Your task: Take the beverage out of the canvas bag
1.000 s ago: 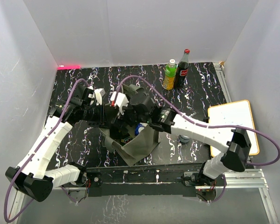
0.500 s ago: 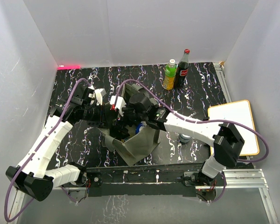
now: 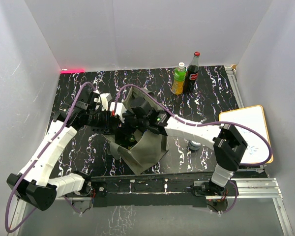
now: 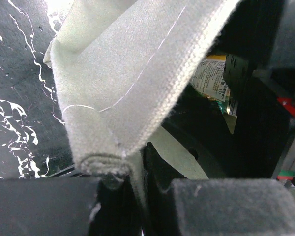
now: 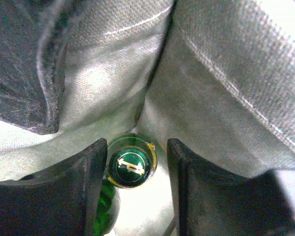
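Right wrist sees green bottle [image 5: 130,166] mostly hidden inside canvas bag [image 5: 211,113].

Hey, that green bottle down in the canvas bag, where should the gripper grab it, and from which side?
Probably at the neck of the green bottle, just under the cap, coming straight down through the open top of the canvas bag. It stands cap-up in a corner with fabric walls close around, so only cap and neck are reachable.
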